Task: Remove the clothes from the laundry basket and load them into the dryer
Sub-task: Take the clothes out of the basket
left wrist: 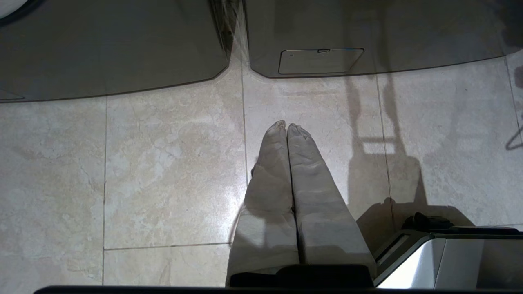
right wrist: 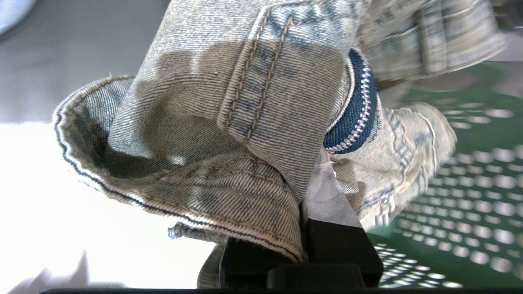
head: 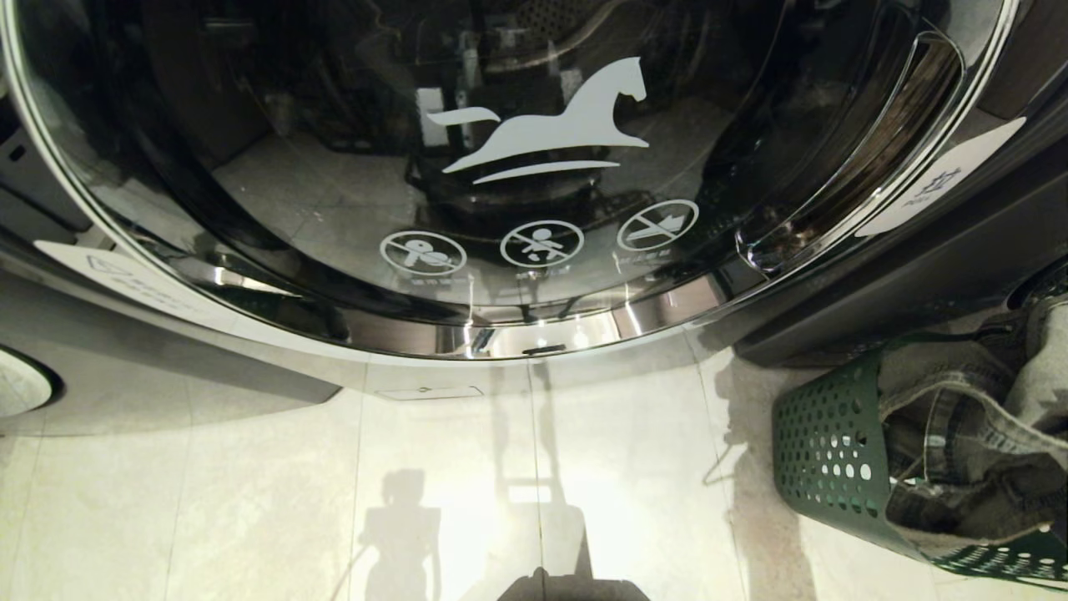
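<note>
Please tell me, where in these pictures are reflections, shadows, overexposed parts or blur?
Head view: the dryer door glass mirrors the room, and the robot's shadow falls on the floor. Left wrist view: soft shadows beside the shut left gripper. Right wrist view: the floor burns out to white, the laundry basket is out of focus, and the denim garment in the right gripper is sharp.

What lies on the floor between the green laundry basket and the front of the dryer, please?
In the head view, only bare pale floor tile lies between the laundry basket and the dryer, crossed by shadows; nothing rests there.
</note>
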Tool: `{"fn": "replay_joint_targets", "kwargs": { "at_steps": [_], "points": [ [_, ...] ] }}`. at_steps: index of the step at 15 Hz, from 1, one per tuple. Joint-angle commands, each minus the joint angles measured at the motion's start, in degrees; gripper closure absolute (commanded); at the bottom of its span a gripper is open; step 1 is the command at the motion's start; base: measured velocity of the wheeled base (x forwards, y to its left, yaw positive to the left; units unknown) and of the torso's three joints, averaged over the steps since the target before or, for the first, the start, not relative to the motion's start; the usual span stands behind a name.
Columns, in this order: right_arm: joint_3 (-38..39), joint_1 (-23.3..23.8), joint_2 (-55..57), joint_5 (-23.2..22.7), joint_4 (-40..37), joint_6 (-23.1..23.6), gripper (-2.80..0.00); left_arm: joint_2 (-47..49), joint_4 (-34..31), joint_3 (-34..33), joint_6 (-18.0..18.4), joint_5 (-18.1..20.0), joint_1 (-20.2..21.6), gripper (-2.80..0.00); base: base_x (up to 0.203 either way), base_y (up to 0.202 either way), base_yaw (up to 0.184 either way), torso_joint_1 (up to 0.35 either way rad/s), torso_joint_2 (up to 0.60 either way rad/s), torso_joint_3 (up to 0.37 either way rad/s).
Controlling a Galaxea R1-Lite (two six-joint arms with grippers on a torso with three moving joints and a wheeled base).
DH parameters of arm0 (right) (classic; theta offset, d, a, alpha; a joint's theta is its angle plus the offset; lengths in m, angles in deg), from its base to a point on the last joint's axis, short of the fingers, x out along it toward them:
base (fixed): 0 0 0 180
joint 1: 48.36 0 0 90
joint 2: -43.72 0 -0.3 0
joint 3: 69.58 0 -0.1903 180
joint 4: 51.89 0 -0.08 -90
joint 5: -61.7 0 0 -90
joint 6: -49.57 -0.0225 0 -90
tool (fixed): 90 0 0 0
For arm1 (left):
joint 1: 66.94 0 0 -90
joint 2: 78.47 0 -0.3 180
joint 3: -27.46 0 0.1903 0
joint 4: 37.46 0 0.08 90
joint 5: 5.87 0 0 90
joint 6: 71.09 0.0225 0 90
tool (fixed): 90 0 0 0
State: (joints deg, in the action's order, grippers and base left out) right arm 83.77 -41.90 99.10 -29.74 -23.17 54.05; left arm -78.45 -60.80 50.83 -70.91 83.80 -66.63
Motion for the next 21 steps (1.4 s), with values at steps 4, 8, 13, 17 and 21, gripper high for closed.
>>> {"fn": "replay_joint_targets", "kwargs": {
  "at_steps": [4, 8, 13, 17, 21],
  "points": [
    [3.3, -5.1, -20.1, -0.3, -15.7, 0.8, 0.00, 0.0, 0.0, 0.0, 0.0, 0.0, 0.0, 0.00, 0.000, 0.000, 0.000, 0.000, 0.00, 0.000],
    [3.3, -5.1, -40.7, -0.3, -40.5, 1.6, 0.00, 0.0, 0.0, 0.0, 0.0, 0.0, 0.0, 0.00, 0.000, 0.000, 0.000, 0.000, 0.00, 0.000],
    [1.2, -5.6, -55.4, -0.2, -57.9, 2.9, 0.00, 0.0, 0.0, 0.0, 0.0, 0.0, 0.0, 0.00, 0.000, 0.000, 0.000, 0.000, 0.00, 0.000],
    [1.4, -5.6, -55.3, -0.3, -57.0, 2.5, 0.00, 0.0, 0.1, 0.0, 0.0, 0.1, 0.0, 0.00, 0.000, 0.000, 0.000, 0.000, 0.00, 0.000],
    [1.5, -5.6, -55.3, -0.2, -56.9, 2.2, 0.00, 0.0, 0.0, 0.0, 0.0, 0.0, 0.0, 0.00, 0.000, 0.000, 0.000, 0.000, 0.00, 0.000]
  ]
}}
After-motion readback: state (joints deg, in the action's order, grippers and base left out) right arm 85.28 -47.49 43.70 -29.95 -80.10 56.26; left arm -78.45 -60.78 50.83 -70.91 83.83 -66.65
